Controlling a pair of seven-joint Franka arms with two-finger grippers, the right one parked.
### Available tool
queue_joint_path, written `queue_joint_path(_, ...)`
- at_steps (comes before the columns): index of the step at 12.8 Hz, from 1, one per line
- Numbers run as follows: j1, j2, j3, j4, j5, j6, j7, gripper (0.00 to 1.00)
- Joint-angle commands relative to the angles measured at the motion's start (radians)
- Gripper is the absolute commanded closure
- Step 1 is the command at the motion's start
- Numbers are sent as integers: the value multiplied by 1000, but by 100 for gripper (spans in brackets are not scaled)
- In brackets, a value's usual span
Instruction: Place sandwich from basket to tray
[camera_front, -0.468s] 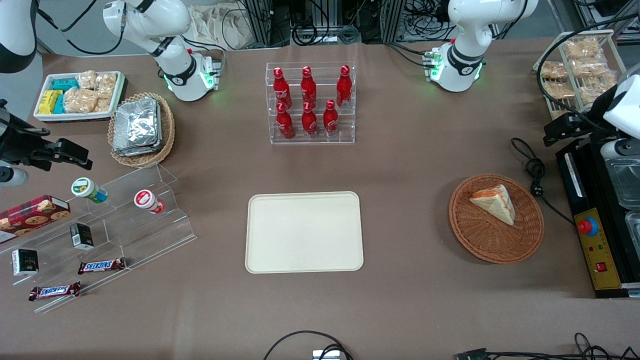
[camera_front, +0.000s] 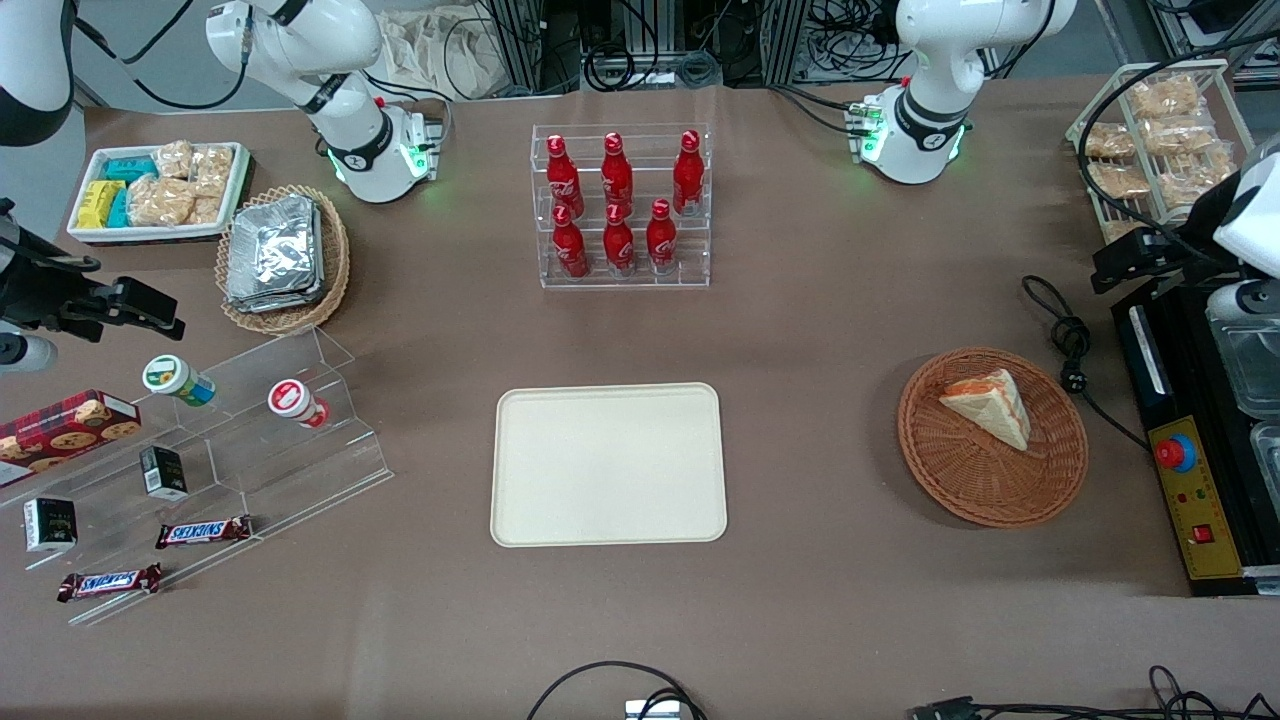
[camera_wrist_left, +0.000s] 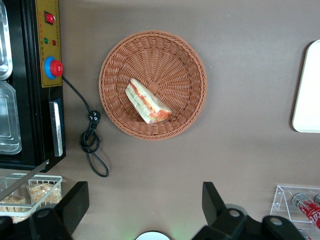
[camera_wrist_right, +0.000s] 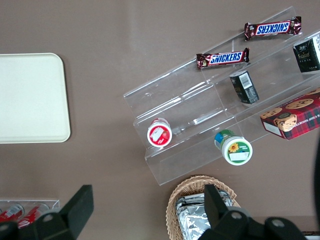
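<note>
The sandwich (camera_front: 988, 405), a pale wedge with orange and green filling edges, lies in the round reddish-brown basket (camera_front: 990, 505) toward the working arm's end of the table. The cream tray (camera_front: 608, 465) lies bare at the table's middle. My left arm's gripper (camera_front: 1108, 266) hovers high above the table, farther from the front camera than the basket and nearer the table's end, above the black machine. The left wrist view shows its fingers (camera_wrist_left: 75, 200) wide apart and empty around the gripper's midpoint (camera_wrist_left: 145, 205), with the sandwich (camera_wrist_left: 147, 102), basket (camera_wrist_left: 185, 65) and tray edge (camera_wrist_left: 309, 90) below.
A black machine with a red button (camera_front: 1175, 452) and a coiled power cable (camera_front: 1068, 340) lie beside the basket. A wire rack of snack bags (camera_front: 1160, 130) stands at the working arm's end. A clear rack of red bottles (camera_front: 620, 205) stands farther from the camera than the tray.
My left arm's gripper has shifted very slightly toward the working arm's end of the table. The sandwich, basket and tray have not moved.
</note>
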Motion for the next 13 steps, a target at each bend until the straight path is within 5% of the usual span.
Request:
queue_joint_path(1,-2,13,3,-50,9,37,-55,0)
queue_joint_path(13,24,-81,10,-671,15,678,-492,0)
